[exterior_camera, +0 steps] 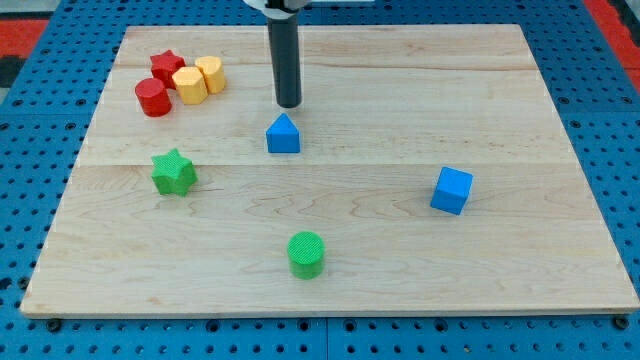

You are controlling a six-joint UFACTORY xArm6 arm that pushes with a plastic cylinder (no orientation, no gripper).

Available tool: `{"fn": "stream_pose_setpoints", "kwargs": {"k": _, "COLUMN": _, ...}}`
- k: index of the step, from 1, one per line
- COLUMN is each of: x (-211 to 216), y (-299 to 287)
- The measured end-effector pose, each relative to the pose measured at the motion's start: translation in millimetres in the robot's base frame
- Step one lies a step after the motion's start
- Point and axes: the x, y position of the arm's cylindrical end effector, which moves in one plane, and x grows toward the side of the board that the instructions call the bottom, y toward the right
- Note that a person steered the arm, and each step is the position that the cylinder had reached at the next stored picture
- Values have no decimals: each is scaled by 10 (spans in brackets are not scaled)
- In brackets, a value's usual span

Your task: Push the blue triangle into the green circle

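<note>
The blue triangle [284, 134] sits a little left of the board's middle, in the upper half. The green circle [306, 254] stands well below it, near the board's bottom edge and slightly to the right. My tip [289, 104] is just above the blue triangle in the view, a small gap away from its top edge, not touching it. The dark rod rises straight up from the tip to the view's top.
A green star [174, 172] lies left of the triangle. A blue cube [451, 190] sits at the right. A cluster at the top left holds a red star [167, 67], a red cylinder [152, 98], and two yellow blocks [190, 85] [210, 74]. The wooden board [520, 90] rests on a blue pegboard.
</note>
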Motion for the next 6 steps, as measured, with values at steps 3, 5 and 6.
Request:
{"fn": "stream_pose_setpoints", "kwargs": {"k": 3, "x": 707, "y": -558}}
{"fn": "stream_pose_setpoints", "kwargs": {"k": 5, "x": 790, "y": -1281}}
{"fn": "stream_pose_setpoints", "kwargs": {"k": 6, "x": 897, "y": -551}}
